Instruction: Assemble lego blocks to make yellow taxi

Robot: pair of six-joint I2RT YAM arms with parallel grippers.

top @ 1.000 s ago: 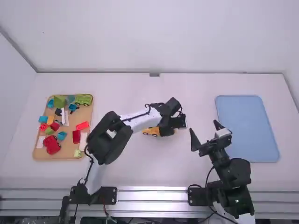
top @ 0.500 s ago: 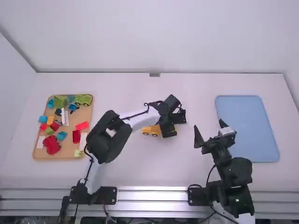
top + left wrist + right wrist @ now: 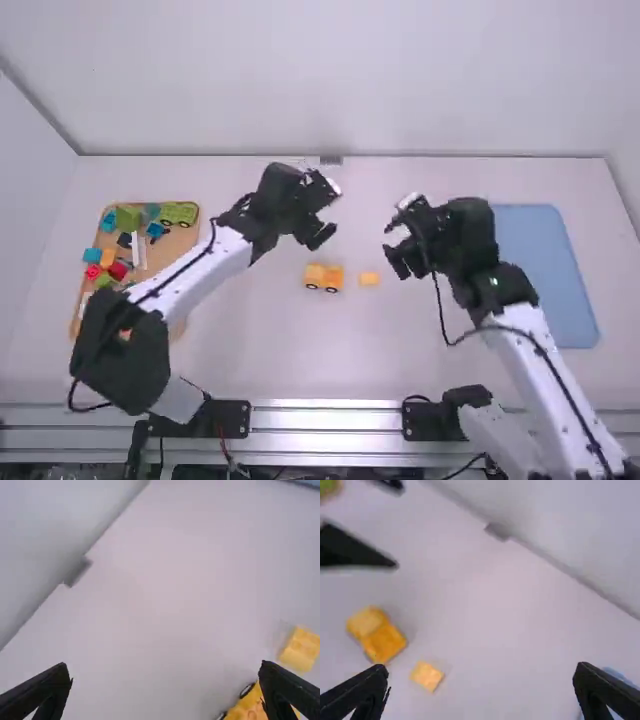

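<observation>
Near the table's middle, the yellow car stands on dark wheels, with a small yellow block lying apart just to its right. My left gripper is above the table beyond the car, open and empty; its spread fingers frame bare table in its wrist view. To the right of the small block, my right gripper hangs open with nothing between its fingers, also seen wide apart in the right wrist view. There the yellow car and small yellow block lie separately.
A tan tray at the left holds several colored blocks, a green wheeled piece and red pieces. The blue tray lies at the right, partly behind the right arm. A wall rises along the table's far edge.
My left gripper has pulled back from the car, up and to the left, uncovering the small yellow block. The right arm has reached forward and left toward the middle.
</observation>
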